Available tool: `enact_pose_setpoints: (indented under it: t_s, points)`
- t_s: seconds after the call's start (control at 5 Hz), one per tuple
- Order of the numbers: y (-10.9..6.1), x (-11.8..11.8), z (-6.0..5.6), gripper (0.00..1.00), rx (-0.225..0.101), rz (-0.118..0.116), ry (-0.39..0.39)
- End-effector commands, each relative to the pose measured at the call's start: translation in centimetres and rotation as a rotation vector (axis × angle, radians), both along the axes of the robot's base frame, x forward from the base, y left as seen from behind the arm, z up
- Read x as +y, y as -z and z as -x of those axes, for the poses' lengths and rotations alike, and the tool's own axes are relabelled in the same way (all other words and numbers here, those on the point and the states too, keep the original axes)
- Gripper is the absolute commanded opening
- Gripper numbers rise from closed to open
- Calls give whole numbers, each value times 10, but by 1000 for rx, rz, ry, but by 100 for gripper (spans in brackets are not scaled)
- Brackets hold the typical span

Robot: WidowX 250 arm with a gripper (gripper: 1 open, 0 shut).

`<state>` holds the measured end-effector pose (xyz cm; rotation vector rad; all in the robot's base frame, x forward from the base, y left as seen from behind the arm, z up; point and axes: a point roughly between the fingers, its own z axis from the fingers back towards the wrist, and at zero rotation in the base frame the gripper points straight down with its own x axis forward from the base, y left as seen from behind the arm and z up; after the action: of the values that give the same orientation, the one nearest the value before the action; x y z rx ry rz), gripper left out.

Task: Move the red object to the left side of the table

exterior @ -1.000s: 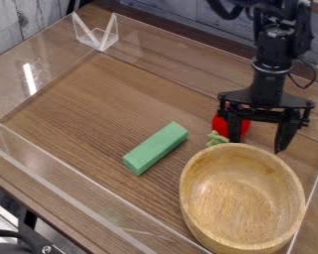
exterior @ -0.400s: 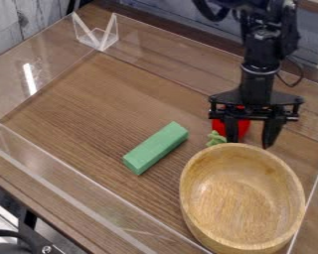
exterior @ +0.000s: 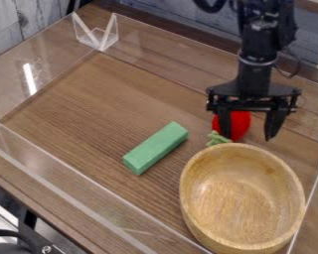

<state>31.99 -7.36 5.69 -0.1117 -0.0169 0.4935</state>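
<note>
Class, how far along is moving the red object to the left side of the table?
Done: nothing visible; the red toy remains beside the bowl.
In hand: the end effector is at the toy, open.
Left: gripping, carrying and releasing it on the table's left.

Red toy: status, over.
Gripper open, hovering over the red toy, not gripping. Toy on the table just behind the wooden bowl, not yet moved left. Bowl rim close by, may crowd the grasp.
</note>
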Motion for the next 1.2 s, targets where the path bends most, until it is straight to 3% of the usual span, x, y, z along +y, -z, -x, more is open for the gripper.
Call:
enact_pose_setpoints:
  t_s: [0.0, 0.2, 0.4, 0.6, 0.8, 1.0]
  points:
    - [-27, 5, -17, 100, -82, -1, 37]
    - [-22, 15, -8, 100, -81, -10, 44]
    - [-14, 17, -8, 0, -82, -11, 18]
    - [-22, 21, -6, 0, -112, -6, -18]
    - [-54, 21, -7, 0, -167, 10, -58]
    - [-92, 35, -9, 0, -234, 22, -129]
